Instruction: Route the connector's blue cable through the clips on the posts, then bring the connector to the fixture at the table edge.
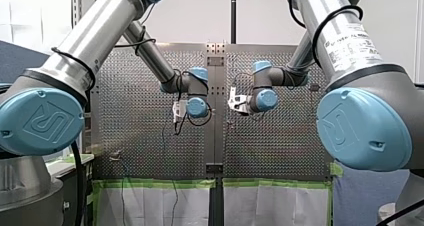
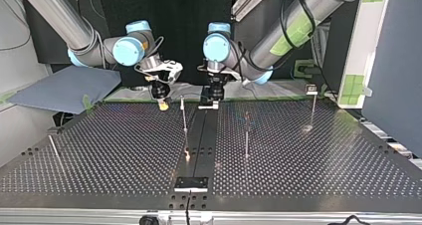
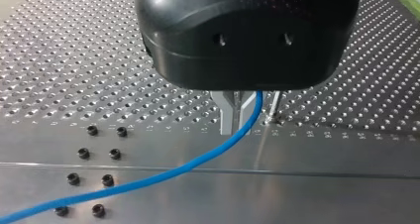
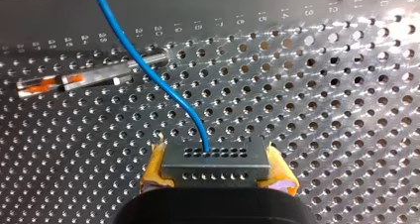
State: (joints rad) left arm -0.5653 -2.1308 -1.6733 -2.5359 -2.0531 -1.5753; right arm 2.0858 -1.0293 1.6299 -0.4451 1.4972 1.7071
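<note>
In right gripper (image 4: 216, 173), connector (image 4: 216, 160), blue cable (image 4: 148, 71)

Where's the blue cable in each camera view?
Front view: too thin to make out.
Top view: likewise not discernible.
Left wrist view: blue cable passes beside my left claw, trailing over the perforated table.
Right wrist view: rises from the connector in my right claw.
Shared landmark: perforated table.

On my left gripper (image 3: 233, 131) the black housing (image 3: 247, 35) covers where the blue cable (image 3: 198, 162) meets it. The clip (image 2: 312, 90) on the post (image 2: 313, 110), upper right in the top view, is too small for me to read.
</note>
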